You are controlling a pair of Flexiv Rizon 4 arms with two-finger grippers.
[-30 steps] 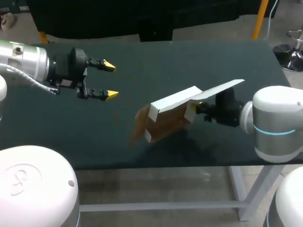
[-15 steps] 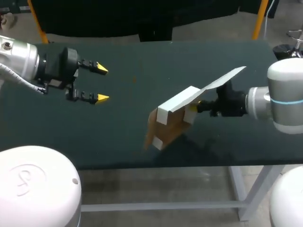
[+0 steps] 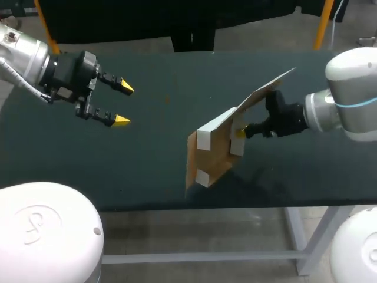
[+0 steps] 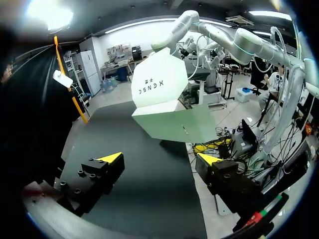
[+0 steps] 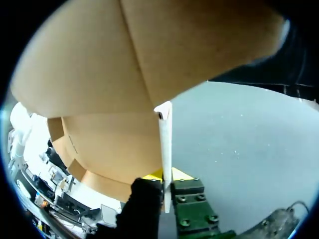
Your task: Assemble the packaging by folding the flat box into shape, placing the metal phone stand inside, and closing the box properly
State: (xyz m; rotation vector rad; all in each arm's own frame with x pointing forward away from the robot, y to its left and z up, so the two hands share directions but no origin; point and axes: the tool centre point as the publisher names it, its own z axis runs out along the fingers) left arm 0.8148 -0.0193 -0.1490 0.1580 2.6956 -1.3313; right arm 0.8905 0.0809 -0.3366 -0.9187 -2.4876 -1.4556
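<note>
Diagonally tilted box [image 3: 213, 152], R gripper [image 3: 240, 133] pinching it.

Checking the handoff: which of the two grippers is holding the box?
The right gripper, shut on a panel of the box; the left gripper hangs open, apart from it.

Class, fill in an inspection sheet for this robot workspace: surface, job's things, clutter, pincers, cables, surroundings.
surface: dark green tabletop, matte.
job's things: partly folded white cardboard box with brown inside, held tilted over the table; metal phone stand: nothing seen.
clutter: nothing seen.
pincers: yellow-tipped right pincer shut on a box panel; yellow-tipped left pincer open, empty, apart from the box.
cables: pale hose looped at the left arm's wrist; none on the table.
surroundings: nothing seen reaching over the table.
</note>
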